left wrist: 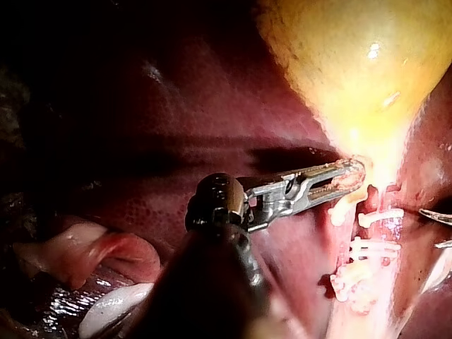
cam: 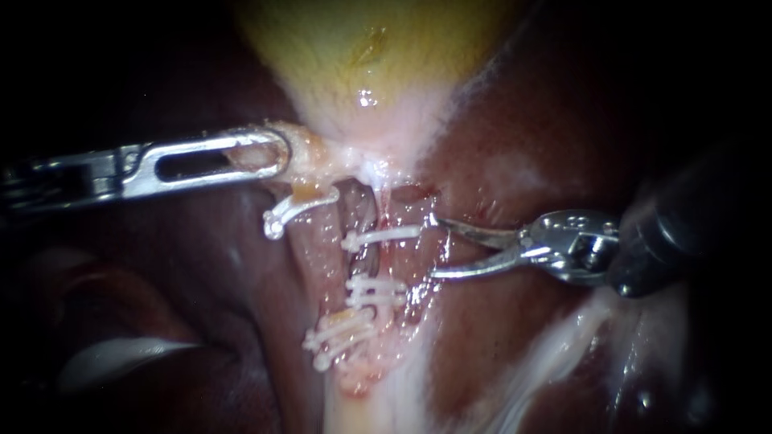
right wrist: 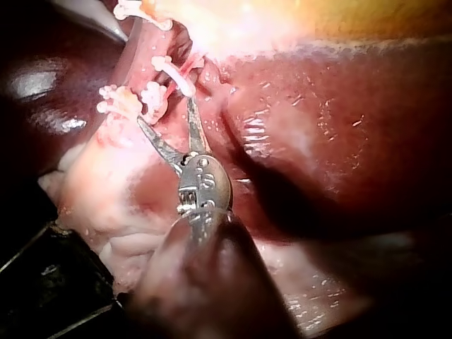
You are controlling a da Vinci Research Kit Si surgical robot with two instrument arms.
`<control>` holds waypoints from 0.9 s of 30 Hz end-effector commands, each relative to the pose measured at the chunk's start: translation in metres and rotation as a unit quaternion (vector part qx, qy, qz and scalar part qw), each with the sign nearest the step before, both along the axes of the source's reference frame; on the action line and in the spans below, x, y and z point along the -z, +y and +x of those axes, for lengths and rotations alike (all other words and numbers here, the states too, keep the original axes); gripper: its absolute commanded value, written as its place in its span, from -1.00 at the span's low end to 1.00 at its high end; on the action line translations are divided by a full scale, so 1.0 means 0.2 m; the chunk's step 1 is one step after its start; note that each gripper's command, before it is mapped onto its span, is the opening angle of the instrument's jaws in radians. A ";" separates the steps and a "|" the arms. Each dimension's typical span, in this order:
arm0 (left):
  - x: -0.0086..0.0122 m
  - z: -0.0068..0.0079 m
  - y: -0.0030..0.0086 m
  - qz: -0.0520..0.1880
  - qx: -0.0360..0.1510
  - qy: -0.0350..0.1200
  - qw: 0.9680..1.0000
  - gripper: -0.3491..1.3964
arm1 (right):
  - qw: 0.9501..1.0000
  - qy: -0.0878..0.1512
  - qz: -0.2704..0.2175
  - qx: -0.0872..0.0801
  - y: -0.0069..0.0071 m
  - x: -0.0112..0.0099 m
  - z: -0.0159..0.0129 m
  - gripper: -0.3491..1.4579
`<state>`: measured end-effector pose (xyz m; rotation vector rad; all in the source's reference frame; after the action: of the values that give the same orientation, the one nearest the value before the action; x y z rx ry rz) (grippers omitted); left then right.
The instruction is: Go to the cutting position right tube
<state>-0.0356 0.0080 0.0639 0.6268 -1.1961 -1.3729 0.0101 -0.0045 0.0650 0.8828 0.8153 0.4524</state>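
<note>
Your right instrument (cam: pixel 436 246) comes in from the right with its two thin curved blades spread wide — there's a clear gap between them and nothing gripped. The tips sit just beside the right tube (cam: pixel 392 261), on its liver side, and they bracket the bare stretch of it. The upper blade's tip is right at the end of the upper clip (cam: pixel 382 235), and the lower blade's tip is about level with the doubled lower clips (cam: pixel 374 291). Can't tell if either tip actually touches the tissue. The right wrist view shows the same thing, with the blades forked open and the clips just ahead of them. Your left instrument (cam: pixel 277 153) reaches in from the left with its slotted jaws pinching pale tissue at the narrow neck of the gallbladder (cam: pixel 354 48) — the left wrist view shows pinkish tissue caught between both jaws. Just under those jaws a single clip (cam: pixel 291 210) hangs on a short stump. Further down there's a bunch of clips (cam: pixel 338 331) on the pale stalk beside the right tube. There's dark red liver (cam: pixel 523 128) on both sides, glossy and wet.
</note>
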 end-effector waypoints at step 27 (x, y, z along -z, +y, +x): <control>0.000 0.000 0.000 0.000 0.000 0.000 1.000 -1.00 | 0.998 -0.025 0.060 -0.009 -0.005 -0.023 0.017 0.96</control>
<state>-0.0357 0.0080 0.0639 0.6257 -1.1958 -1.3733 0.0137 -0.0053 0.0698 0.9728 0.7575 0.5427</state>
